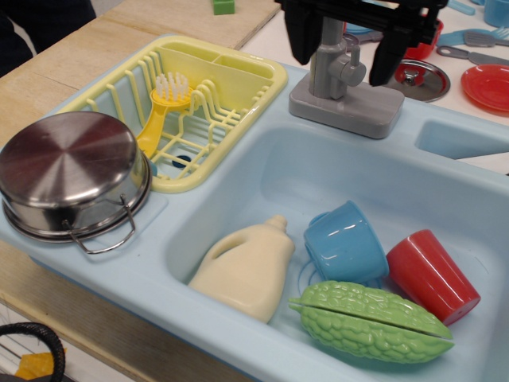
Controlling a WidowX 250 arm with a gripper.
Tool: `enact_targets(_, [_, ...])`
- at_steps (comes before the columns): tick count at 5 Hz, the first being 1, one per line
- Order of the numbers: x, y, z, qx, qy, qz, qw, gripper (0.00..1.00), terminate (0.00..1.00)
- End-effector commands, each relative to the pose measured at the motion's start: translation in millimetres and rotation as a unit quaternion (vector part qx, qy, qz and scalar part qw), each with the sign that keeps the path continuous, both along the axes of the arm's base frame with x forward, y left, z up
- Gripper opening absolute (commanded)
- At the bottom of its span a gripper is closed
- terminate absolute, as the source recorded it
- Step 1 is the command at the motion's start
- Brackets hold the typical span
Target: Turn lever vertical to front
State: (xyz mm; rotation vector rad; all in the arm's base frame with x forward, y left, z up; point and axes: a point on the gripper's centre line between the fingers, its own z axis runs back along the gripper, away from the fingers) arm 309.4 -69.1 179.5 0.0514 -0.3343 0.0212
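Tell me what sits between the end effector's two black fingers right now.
The grey lever stands between the end effector's fingers, its stub pointing toward the right one. Contact cannot be judged from this single view.

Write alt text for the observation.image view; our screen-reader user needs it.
A black robot gripper, fingers spread, straddles the upright grey plastic tap lever behind a pale blue toy sink holding a cream bottle, blue cup, red cup and green gourd.

2 cups: blue (346, 243), red (433, 275); 1 pot (71, 175); 1 bottle (246, 267); 1 brush (161, 107).
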Motion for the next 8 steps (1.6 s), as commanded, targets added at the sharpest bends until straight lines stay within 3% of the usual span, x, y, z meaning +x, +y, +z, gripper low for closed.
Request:
enact_targets(1, [16.9, -5.5, 9.8, -0.004, -0.033, -0.028, 0.9991, 1.00, 0.00])
enact_targets(3, [27.0, -3.9, 1.1, -0.013, -0.041, -0.051, 0.9978, 1.00, 0.00])
enact_targets(4, [29.3, -4.5, 1.0, -0.013, -0.038, -0.048, 0.9980, 0.00, 0.00])
enact_targets(6, [23.0, -4.8, 1.2, -0.018, -0.033, -0.034, 0.9987, 0.00, 0.00])
enact_targets(8, [0.8, 1.8, -5.7, -0.029, -0.030, -0.003, 0.9991, 0.00, 0.00])
